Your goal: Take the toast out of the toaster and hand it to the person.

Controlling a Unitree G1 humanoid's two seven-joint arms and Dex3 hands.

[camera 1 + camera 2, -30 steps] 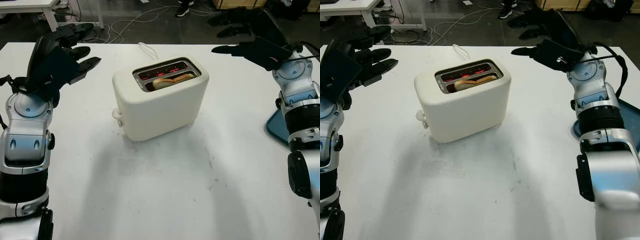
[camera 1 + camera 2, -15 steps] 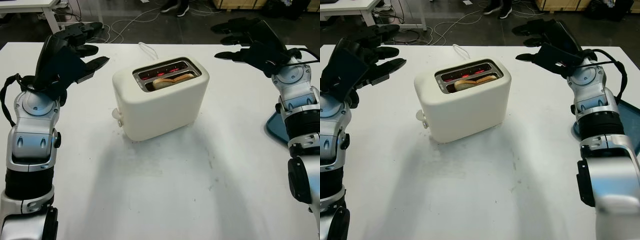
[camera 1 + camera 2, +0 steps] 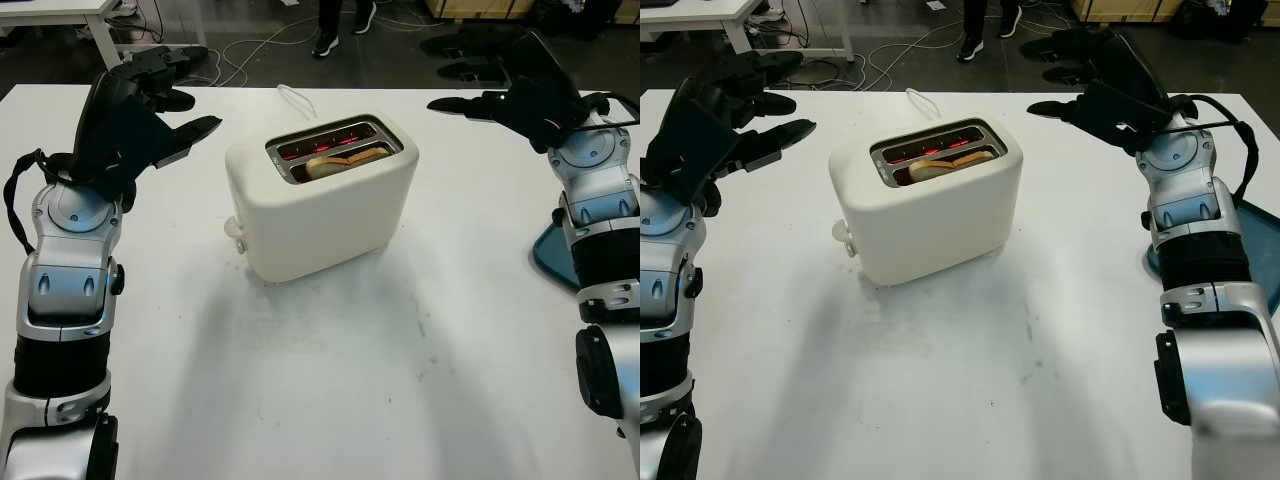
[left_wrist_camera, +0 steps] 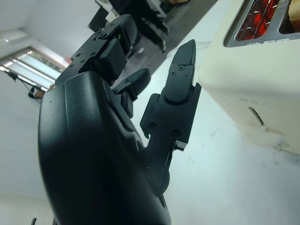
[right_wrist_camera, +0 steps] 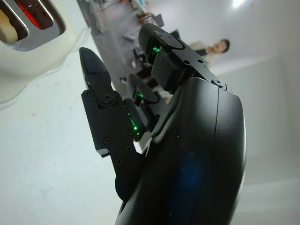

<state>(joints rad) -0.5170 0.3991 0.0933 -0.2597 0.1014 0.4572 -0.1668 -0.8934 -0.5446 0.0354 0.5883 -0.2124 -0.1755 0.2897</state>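
Both arms have barely moved since a second ago, the open left hand (image 3: 135, 105) and open right hand (image 3: 520, 90) flanking the toaster (image 3: 320, 195), where the toast (image 3: 345, 160) is still sitting in its slot on the white surface (image 3: 330, 380), while a person's feet (image 3: 340, 20) are walking in beyond.

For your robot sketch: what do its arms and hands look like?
Both arms are silver-grey jointed shells with black bands. The left hand and right hand are black, with three blocky, screwed fingers. Small green lights glow on them, and a black cable loops by the left wrist.
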